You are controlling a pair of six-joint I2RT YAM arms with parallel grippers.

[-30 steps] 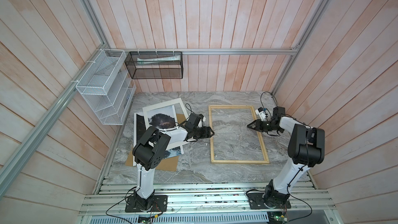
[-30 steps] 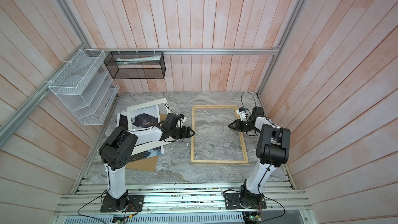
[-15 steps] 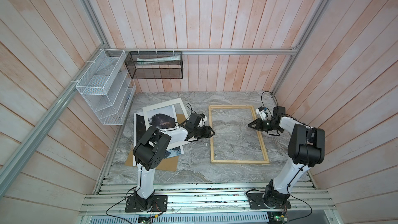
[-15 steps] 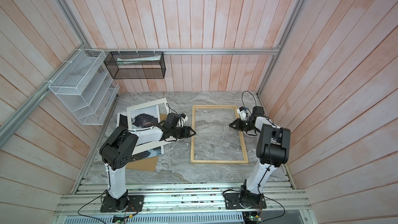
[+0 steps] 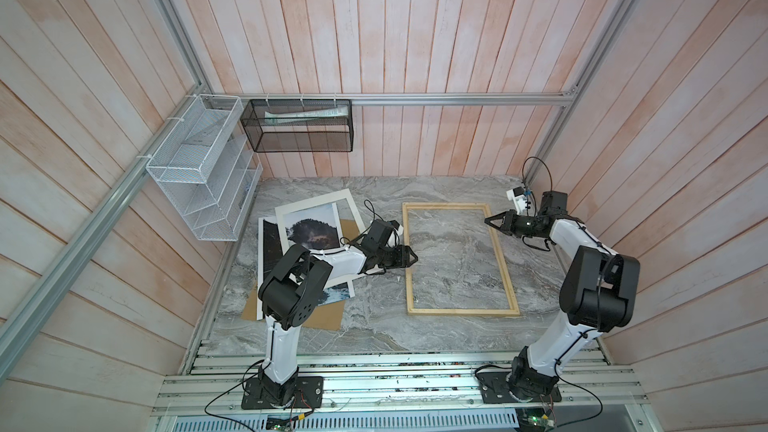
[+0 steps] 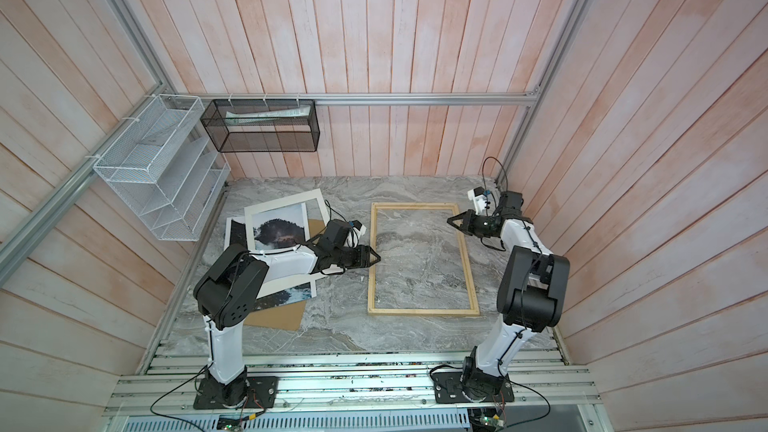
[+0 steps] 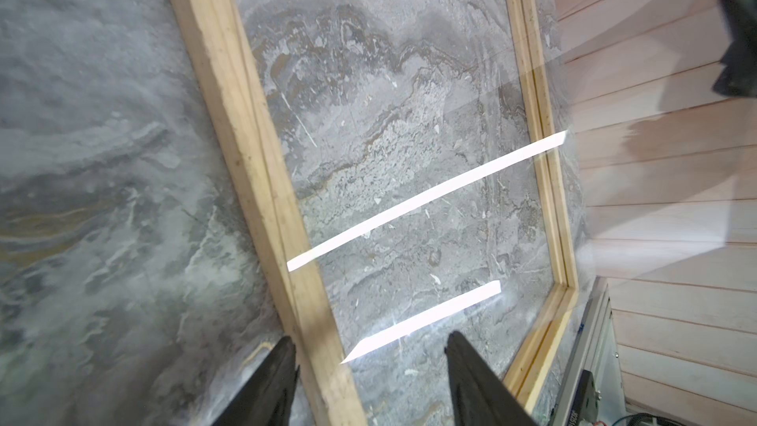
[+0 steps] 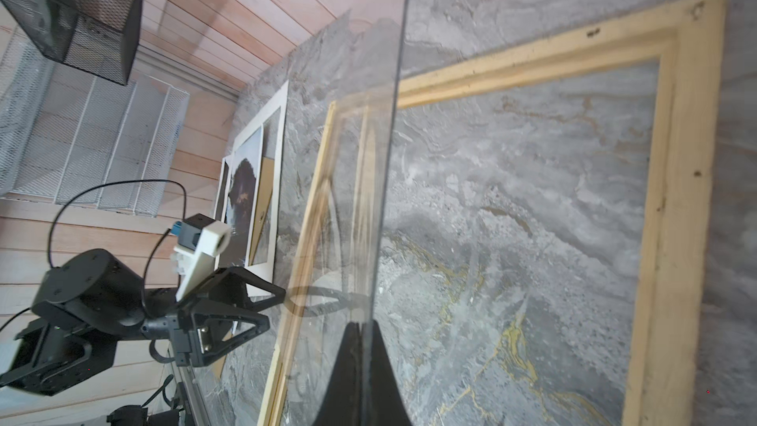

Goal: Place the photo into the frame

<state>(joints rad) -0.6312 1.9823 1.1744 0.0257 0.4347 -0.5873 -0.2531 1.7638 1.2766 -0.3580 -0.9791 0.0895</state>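
In both top views a grey marbled bench [image 5: 374, 326] sits boxed in by pale pink plank walls [image 5: 415, 35]. A white wire rack [image 5: 199, 168] and a black mesh basket [image 5: 299, 130] hang at the far left. The frame [image 5: 461, 310] lies flat mid-bench. The photo [image 5: 309, 228] lies at the left, under a white mat [image 5: 316, 204] and over a brown board [image 5: 328, 317].

The left wrist view shows the left claw [image 7: 368, 338] wide, straddling one long rail of the frame.

The right wrist view shows the right claw [image 8: 360, 329] pinching a clear pane [image 8: 352, 198] by its edge.
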